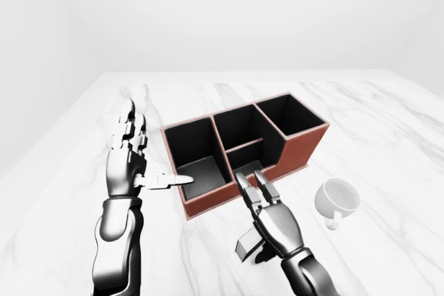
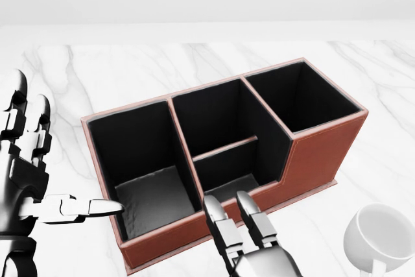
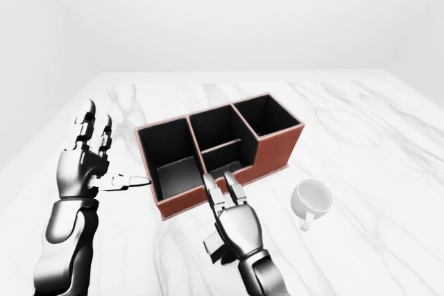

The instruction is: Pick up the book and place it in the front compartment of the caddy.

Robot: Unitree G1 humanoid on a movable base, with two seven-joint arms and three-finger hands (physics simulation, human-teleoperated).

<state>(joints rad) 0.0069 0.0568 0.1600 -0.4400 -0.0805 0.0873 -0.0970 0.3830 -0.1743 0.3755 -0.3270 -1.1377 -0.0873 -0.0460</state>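
Here, in the left-eye view, the left hand (image 1: 128, 161) spreads open beside the caddy (image 1: 243, 150), thumb over its rim; the right hand (image 1: 267, 209), fingers extended at the book, sits just below the caddy, a mug (image 1: 336, 199) to its right on the counter (image 1: 388, 143). In the head view no book shows, but I judge the pick under way; lifting the book to the caddy comes next.

Left hand (image 1: 126, 164) and right hand (image 1: 276, 223): glossy silver-grey metal shells, black joints, 3 segmented fingers each

No legible txt, labels, brands or nos. anywhere — caddy (image 2: 311, 160), mug (image 1: 337, 199), marble table (image 1: 388, 123) all unmarked.
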